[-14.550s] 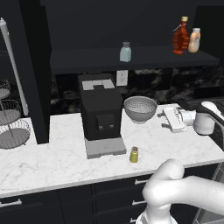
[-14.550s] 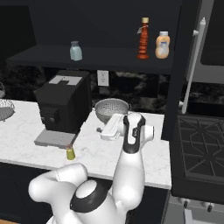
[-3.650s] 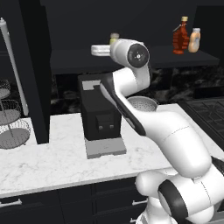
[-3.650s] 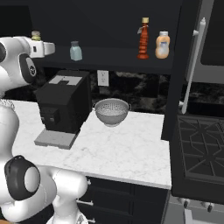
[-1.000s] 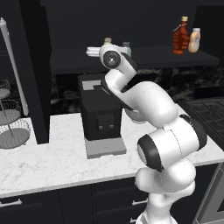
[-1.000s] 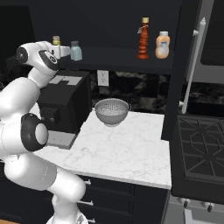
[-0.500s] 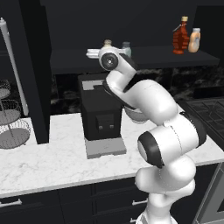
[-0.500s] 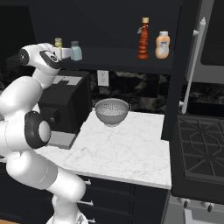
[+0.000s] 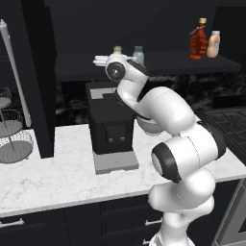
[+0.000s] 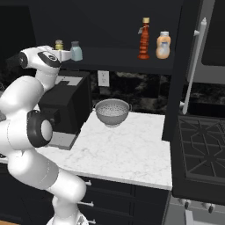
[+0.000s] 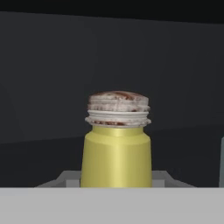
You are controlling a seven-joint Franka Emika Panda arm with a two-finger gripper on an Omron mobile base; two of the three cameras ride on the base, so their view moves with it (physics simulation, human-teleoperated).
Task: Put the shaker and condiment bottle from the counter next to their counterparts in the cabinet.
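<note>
Here, the scene in lines:
Shaker: the yellow shaker [image 11: 116, 144] is seen upright at shelf height inside the cabinet [image 9: 158, 63], just beside the blue-green glass shaker [image 9: 138, 55].
Gripper: the gripper [image 9: 111, 60] is raised to the shelf, its fingers [image 11: 65, 178] pressed against the yellow shaker's two sides.
Condiment bottle: the dark red condiment bottle [image 10: 144, 39] is stood on the same shelf, just beside the orange squeeze bottle [image 10: 163, 45], well apart from the shakers.
Counter: a black coffee machine [image 9: 109, 125] and a metal colander [image 10: 112, 112] are set on the marble counter [image 10: 127, 151].
</note>
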